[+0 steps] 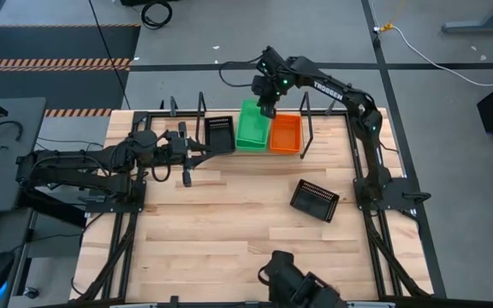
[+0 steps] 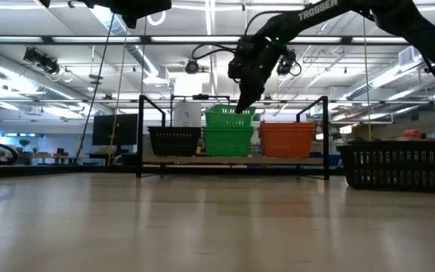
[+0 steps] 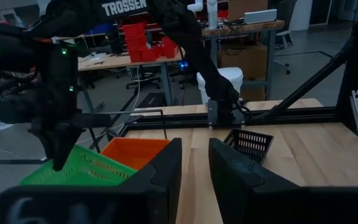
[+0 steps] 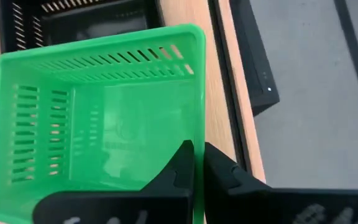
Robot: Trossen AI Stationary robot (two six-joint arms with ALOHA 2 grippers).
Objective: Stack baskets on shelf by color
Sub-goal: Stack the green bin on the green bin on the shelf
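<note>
Already the shelf at the table's far edge holds black, green and orange baskets abreast, the right gripper pinching the top green rim, while one black basket waits near the table's right edge; the left gripper idles, fingers apart.

Wooden tabletop bearing one loose black basket and the shelf; on the shelf, abreast: black basket, green stack, orange basket.

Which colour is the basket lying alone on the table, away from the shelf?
Black. The lone basket shows best in the high view, on the tabletop near the right arm's base.
</note>
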